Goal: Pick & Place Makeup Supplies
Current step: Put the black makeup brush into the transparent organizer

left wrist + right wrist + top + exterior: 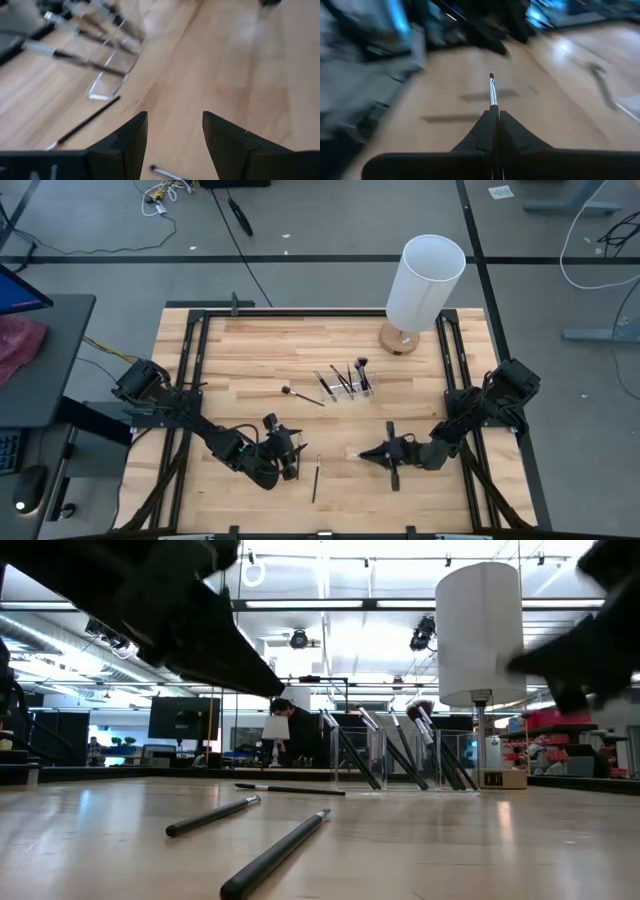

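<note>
Brushes [342,379] already stood in the holder [352,391], two more lay loose on the desk [240,350]. Right claw [362,453] was clenched on one brush [492,92]; left claw [292,457] hung released near another [316,478].

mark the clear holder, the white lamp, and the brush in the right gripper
clear holder [347,385], high view, front wall.
white lamp [425,280], high view, shade side.
brush [492,92], right wrist view, metal ferrule.
right gripper [496,116], right wrist view, fingertips.

A lab or open workshop: exposed ceiling ducts [60,635], monitors [183,717], cables [165,194] across a grey floor.
</note>
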Controlling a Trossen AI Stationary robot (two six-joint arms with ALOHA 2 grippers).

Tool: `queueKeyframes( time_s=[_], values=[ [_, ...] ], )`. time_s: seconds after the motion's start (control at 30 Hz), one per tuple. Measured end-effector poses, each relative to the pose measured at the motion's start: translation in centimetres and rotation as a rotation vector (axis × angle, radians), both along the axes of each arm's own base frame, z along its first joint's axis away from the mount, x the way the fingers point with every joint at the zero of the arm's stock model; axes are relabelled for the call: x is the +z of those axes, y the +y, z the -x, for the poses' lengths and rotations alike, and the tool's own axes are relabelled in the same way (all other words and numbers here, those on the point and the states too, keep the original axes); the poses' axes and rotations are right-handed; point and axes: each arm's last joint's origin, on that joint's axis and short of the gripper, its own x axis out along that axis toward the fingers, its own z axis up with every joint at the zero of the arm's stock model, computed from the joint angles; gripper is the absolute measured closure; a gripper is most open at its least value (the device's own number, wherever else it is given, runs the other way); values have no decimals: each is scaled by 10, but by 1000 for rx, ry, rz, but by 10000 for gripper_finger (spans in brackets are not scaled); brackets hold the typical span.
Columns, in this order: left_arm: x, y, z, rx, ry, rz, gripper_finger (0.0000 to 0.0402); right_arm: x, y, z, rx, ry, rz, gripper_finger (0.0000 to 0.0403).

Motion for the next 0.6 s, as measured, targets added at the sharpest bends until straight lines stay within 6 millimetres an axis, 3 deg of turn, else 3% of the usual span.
queueKeyframes(
  time_s=[0.2,0.33,0.6],
  values=[
    [8,-15,-12,-228,-65,-58,209,26,8,-2,209,-226,0,396],
    [10,-21,-29,-384,-201,-75,209,36,8,-2,266,-321,22,395],
    [7,-1,-56,-477,-419,-54,208,43,6,-12,276,-370,50,394]
  ],
)
